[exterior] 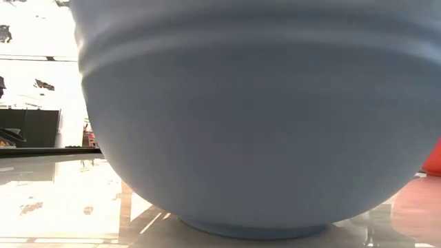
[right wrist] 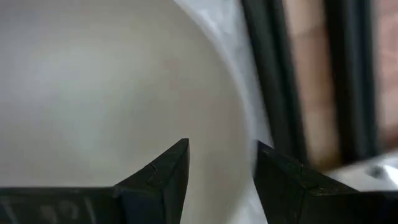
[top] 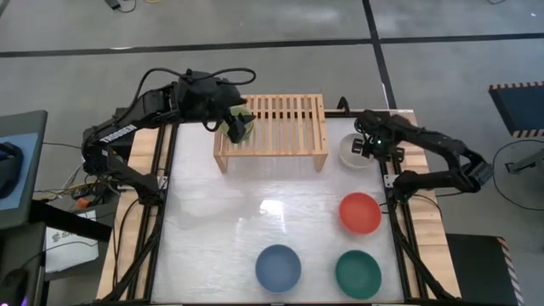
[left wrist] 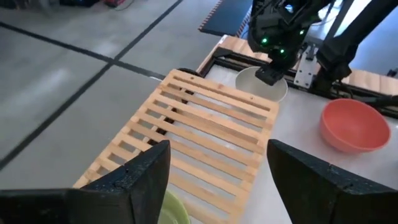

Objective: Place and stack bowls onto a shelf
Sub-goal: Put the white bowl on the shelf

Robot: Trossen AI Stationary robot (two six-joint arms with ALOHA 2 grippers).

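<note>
white brand lettering can be seen along your left arm in the overhead view.

from above, your left gripper (top: 238, 126) hangs over the left end of the shelf (top: 280, 110), at the far side of the table (top: 212, 221). a lime green bowl (top: 243, 127) sits right under it on the slats. the left wrist view shows only a sliver of that bowl (left wrist: 171, 211) between the two dark fingers (left wrist: 146, 171); they stand wide apart and are not closed on it. that view also looks along the slatted top (left wrist: 205, 130) to the other arm, which the overhead view shows less closely.

your right gripper (top: 367, 146) is down at the cream white bowl (top: 357, 153), just beside the shelf's right end. the right wrist view fills with that bowl's pale inside (right wrist: 112, 81); the fingers (right wrist: 168, 168) are parted a little, with the bowl's rim lying in the gap between them. you cannot tell whether they touch it.

the red bowl (top: 359, 212) sits on the table's right side. the slate blue bowl (top: 279, 268) and the dark green bowl (top: 358, 273) sit side by side along the near edge. the low view is almost wholly blocked by the slate blue bowl (exterior: 255, 117), with a sliver of red (exterior: 434, 158) at its right edge. neither arm shows there.
</note>
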